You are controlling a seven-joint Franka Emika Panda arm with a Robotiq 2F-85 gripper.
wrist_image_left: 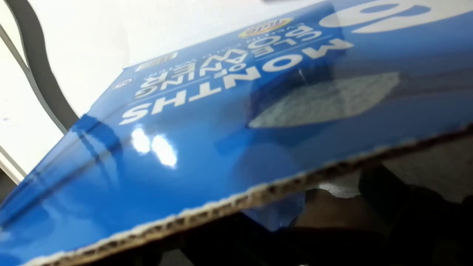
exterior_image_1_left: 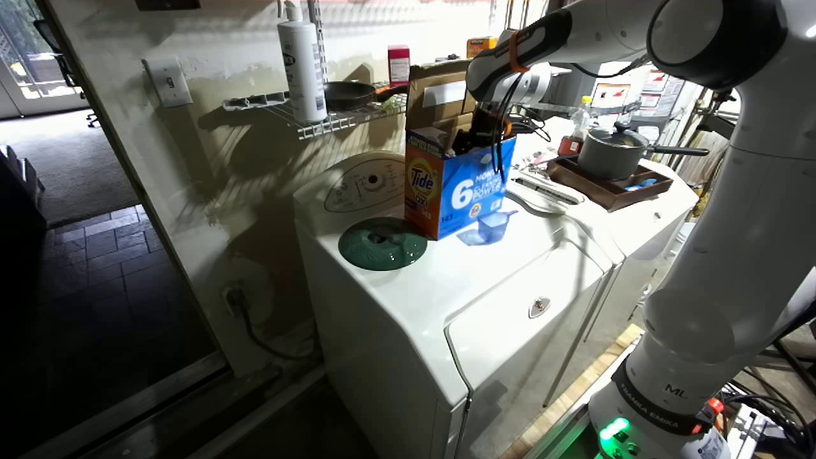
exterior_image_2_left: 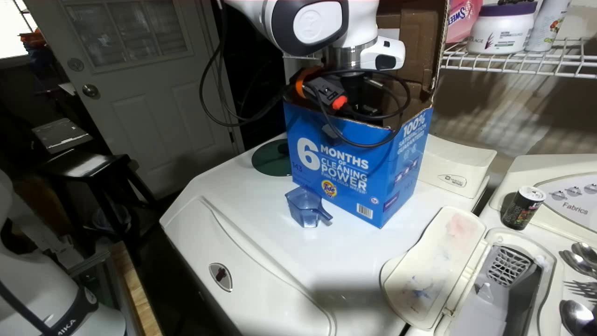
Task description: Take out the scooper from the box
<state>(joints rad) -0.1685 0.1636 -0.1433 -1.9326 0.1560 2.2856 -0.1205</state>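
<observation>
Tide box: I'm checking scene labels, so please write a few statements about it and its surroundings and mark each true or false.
1. The Tide box stands on a white machine. True.
2. The jaws hang clear above the box. False: they reach down into its open top, their tips hidden in both exterior views.
3. The box top is sealed shut. False: it is open, with a brown flap standing up.
4. A green disc lies on the same machine, beside the box. True.
5. A gray pot stands in a brown tray. True.
6. The pot is uncovered. False: a lid with a dark knob sits on it.
</observation>
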